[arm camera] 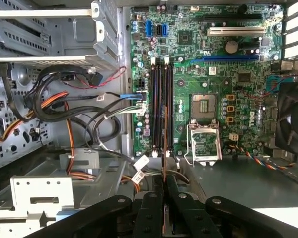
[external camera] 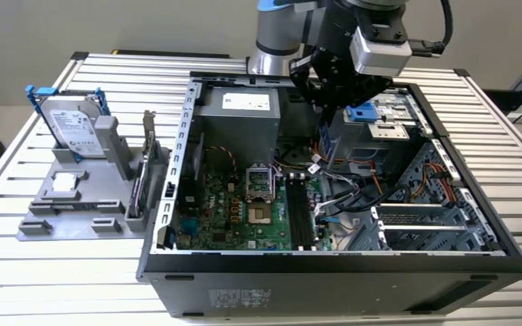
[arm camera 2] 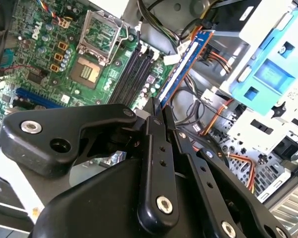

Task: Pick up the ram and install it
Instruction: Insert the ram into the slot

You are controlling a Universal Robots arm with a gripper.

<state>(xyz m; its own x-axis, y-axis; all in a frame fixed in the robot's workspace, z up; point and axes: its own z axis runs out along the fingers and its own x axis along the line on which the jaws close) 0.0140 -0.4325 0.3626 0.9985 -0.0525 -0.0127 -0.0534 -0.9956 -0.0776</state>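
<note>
The ram (external camera: 330,144) is a narrow stick with a bluish face, hanging on end below my gripper (external camera: 334,112), which is shut on its upper end over the open computer case (external camera: 334,261). In the second wrist view the ram (arm camera 2: 185,62) juts out from between the black fingers (arm camera 2: 155,130) of the gripper (arm camera 2: 158,108). In the first wrist view the ram (arm camera: 164,161) appears edge-on, held in the gripper (arm camera: 164,187) above the near end of the black memory slots (arm camera: 160,99). The same slots (external camera: 299,214) lie on the green motherboard (external camera: 234,217), lower than the stick.
A silver hard drive with blue rails (external camera: 71,125) and an upright bracketed card (external camera: 147,159) stand in a grey fixture (external camera: 75,204) at the exterior view's left. Inside the case are the power supply (external camera: 238,112), a bundle of cables (external camera: 352,193), a blue drive bay (external camera: 363,112) and the processor socket (arm camera: 203,106).
</note>
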